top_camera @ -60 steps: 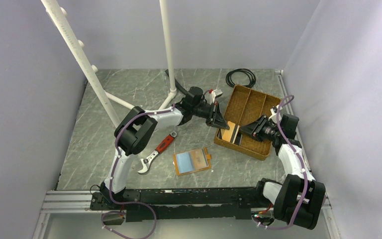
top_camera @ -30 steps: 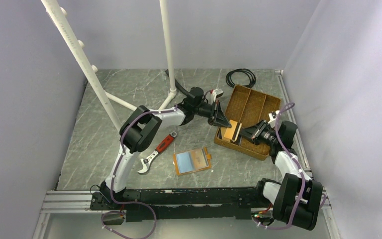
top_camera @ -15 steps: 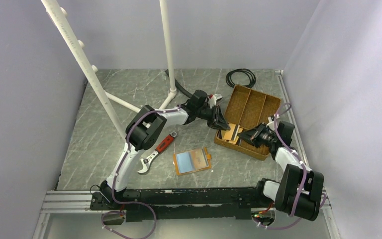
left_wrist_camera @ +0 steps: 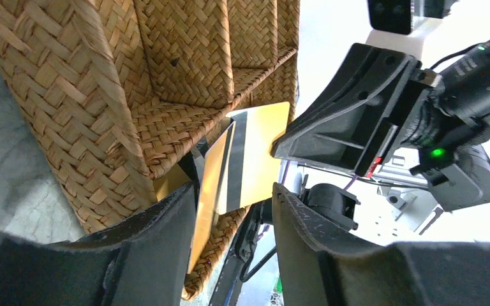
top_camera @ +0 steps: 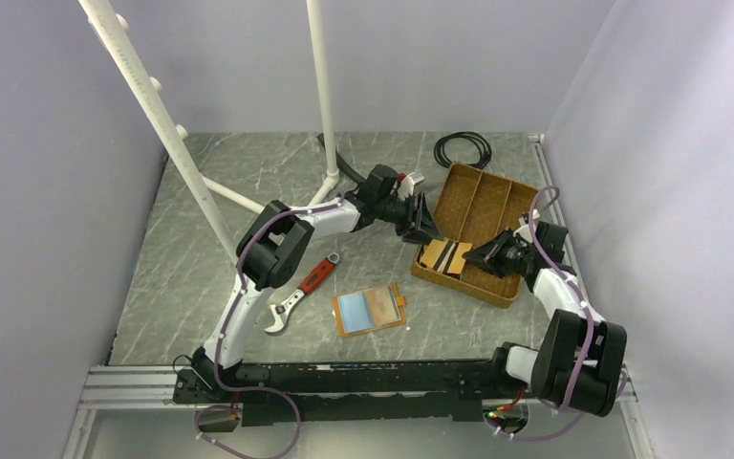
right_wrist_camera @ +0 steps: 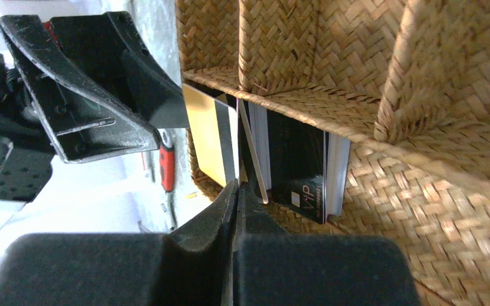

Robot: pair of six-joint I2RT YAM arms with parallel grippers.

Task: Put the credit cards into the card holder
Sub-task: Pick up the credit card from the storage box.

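A gold credit card (left_wrist_camera: 255,153) with a dark stripe stands on edge in the near-left corner of the woven tray (top_camera: 497,206). My left gripper (left_wrist_camera: 233,191) is open, one finger on each side of that card without pinching it. Facing it from the right, my right gripper (right_wrist_camera: 236,186) is shut on a second gold card's (right_wrist_camera: 207,143) edge. Beside it, several more credit cards (right_wrist_camera: 300,166) lean in the same compartment, the front one black. The card holder (top_camera: 371,309) lies open on the table, just to the left of the tray.
A red-handled wrench (top_camera: 301,287) lies left of the card holder. A black cable coil (top_camera: 463,148) sits at the back, behind the tray. White pipes (top_camera: 323,86) rise from the table's back left. The tray's woven dividers (right_wrist_camera: 332,108) fence in the cards.
My left gripper has opened and let go of the gold card. My right gripper has shut on another gold card. Both arms have shifted slightly at the tray's corner.
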